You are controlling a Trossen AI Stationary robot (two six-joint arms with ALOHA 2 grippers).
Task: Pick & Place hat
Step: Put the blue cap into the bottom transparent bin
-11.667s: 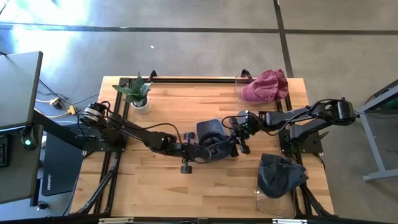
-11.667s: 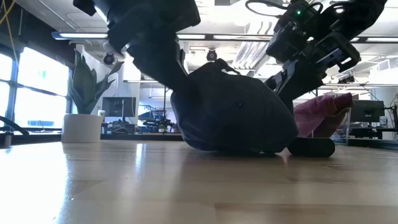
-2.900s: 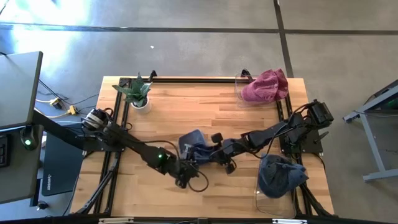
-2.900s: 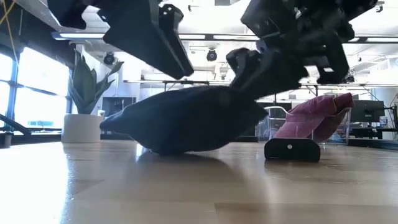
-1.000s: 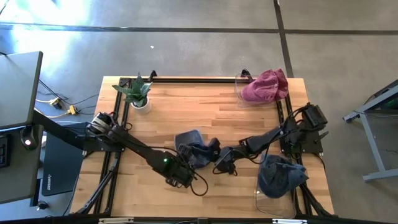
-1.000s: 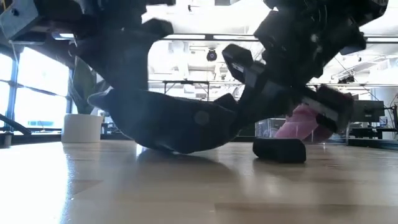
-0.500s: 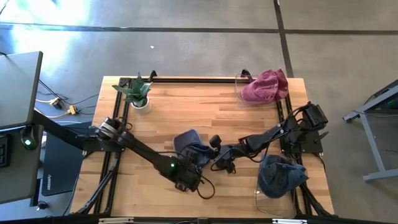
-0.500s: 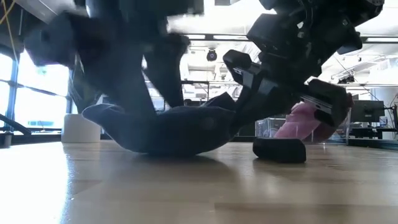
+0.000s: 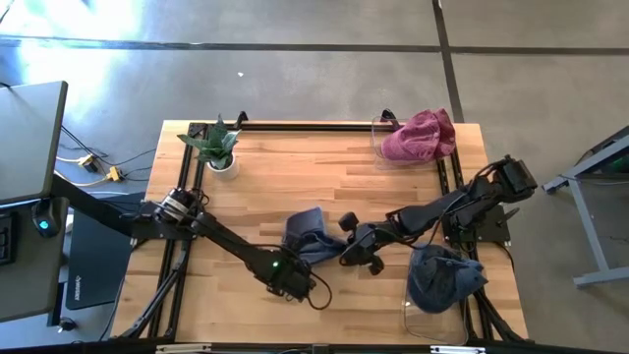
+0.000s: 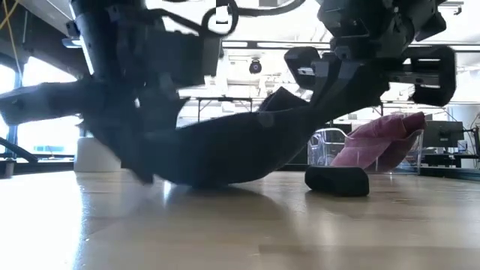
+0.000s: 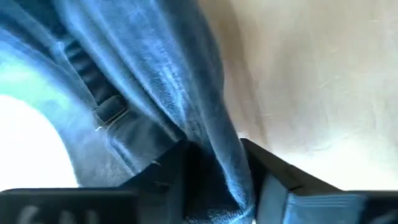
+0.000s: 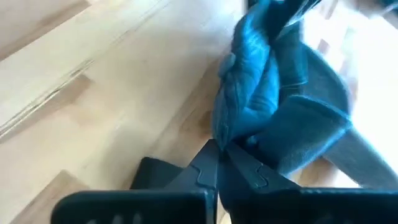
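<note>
Blue hat [image 9: 307, 239] lies on the wooden table [image 9: 324, 167], well in front of the potted plant [image 9: 218, 147] and toward the table's middle, rumpled and stretched between both arms. Left gripper [image 9: 293, 282] sits at the hat's near edge; its wrist view shows both fingers [image 11: 273, 180] still open around a fold of blue fabric [image 11: 186, 112]. Right gripper [image 9: 356, 246] is at the hat's far-side edge from the plant; its fingers [image 12: 249, 171] are pinched together on a bunched ridge of the hat [image 12: 261, 93]. Low view: hat [image 10: 225, 154] is mostly silhouette, shape hard to read, with the arms covering its upper part. Second dark hat [image 9: 442, 277] rests in a clear bin, partly cut off. Pink cloth [image 9: 421, 135] lies at the back corner, well right of the plant.
</note>
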